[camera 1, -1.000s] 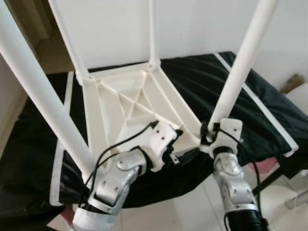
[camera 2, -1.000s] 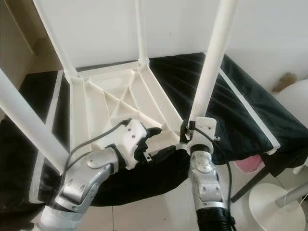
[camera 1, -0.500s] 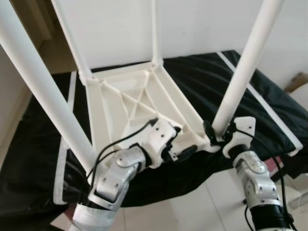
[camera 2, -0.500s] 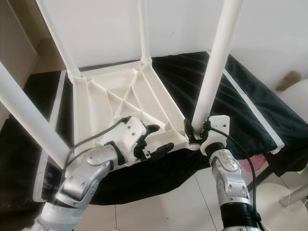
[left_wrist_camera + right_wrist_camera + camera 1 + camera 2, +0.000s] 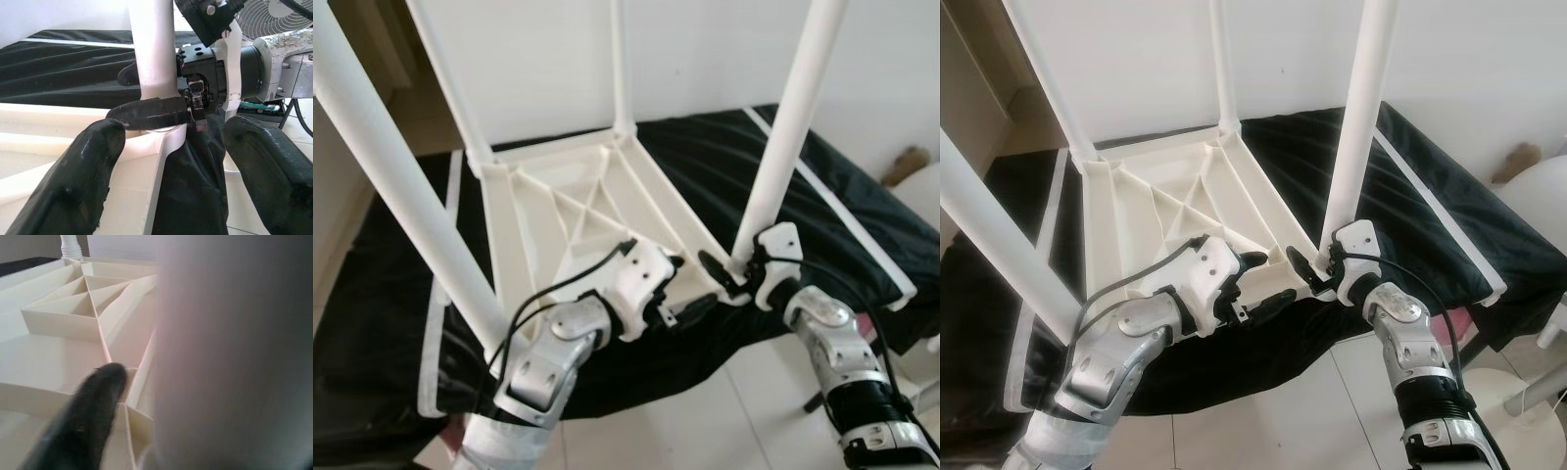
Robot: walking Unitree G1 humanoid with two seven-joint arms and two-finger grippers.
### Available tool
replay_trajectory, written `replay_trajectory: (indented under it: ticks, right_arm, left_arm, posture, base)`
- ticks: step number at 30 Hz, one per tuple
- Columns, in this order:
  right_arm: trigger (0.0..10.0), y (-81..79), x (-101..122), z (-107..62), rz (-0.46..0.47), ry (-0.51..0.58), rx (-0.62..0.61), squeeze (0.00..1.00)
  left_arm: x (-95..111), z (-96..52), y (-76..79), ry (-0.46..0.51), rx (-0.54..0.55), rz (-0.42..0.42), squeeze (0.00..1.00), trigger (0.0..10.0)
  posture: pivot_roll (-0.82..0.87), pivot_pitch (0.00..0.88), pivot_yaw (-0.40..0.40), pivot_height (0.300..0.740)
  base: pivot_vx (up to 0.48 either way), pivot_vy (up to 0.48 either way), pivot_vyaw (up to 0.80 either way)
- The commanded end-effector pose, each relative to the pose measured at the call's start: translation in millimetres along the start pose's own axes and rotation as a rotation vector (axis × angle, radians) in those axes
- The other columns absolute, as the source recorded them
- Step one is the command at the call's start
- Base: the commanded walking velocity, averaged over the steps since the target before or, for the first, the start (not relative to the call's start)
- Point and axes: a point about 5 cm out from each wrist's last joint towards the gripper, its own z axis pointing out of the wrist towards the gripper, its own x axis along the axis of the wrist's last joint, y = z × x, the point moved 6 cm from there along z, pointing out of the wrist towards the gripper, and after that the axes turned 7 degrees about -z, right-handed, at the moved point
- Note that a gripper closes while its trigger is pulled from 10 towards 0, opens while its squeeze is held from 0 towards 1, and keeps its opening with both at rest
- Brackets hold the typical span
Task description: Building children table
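Inverted white children's table (image 5: 578,211) at frame centre, on a black cloth (image 5: 862,225). Right gripper (image 5: 729,277), fingers open round the base of the near-right leg (image 5: 783,137), probably seating it in its socket. Left gripper (image 5: 690,299), fingers apart, straddles the tabletop's near edge without gripping.

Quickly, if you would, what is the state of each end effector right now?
Left end effector: open, holding nothing, at the upturned white table's near edge.
Right end effector: open around the near right table leg, at its base.
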Motion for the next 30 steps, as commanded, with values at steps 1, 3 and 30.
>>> replay_trajectory:
  ticks: [1, 3, 30]
  right_arm:
    - [0.0, -4.5, -2.4, 1.4, -0.017, -0.012, 0.034, 0.0]
    - [0.0, -4.0, -7.3, -1.7, -0.019, -0.021, 0.044, 0.0]
    - [10.0, -3.1, -29.1, -19.9, 0.096, -0.076, -0.35, 0.0]
  left_arm:
    - [1.9, -1.5, -5.8, 0.008, 0.046, 0.013, 0.0, 10.0]
    - [1.5, -1.8, -5.4, 0.009, 0.045, 0.01, 0.0, 10.0]
    - [-18.8, -1.2, 5.7, -0.031, 0.04, -0.006, 0.0, 10.0]
  posture:
    - [-0.04, 0.0, 0.039, 0.74]
    - [-0.04, 0.0, 0.044, 0.74]
    - [-0.05, 0.0, 0.029, 0.74]
  base:
    - [0.0, 0.0, 0.0]
    - [0.0, 0.0, 0.0]
    - [0.0, 0.0, 0.0]
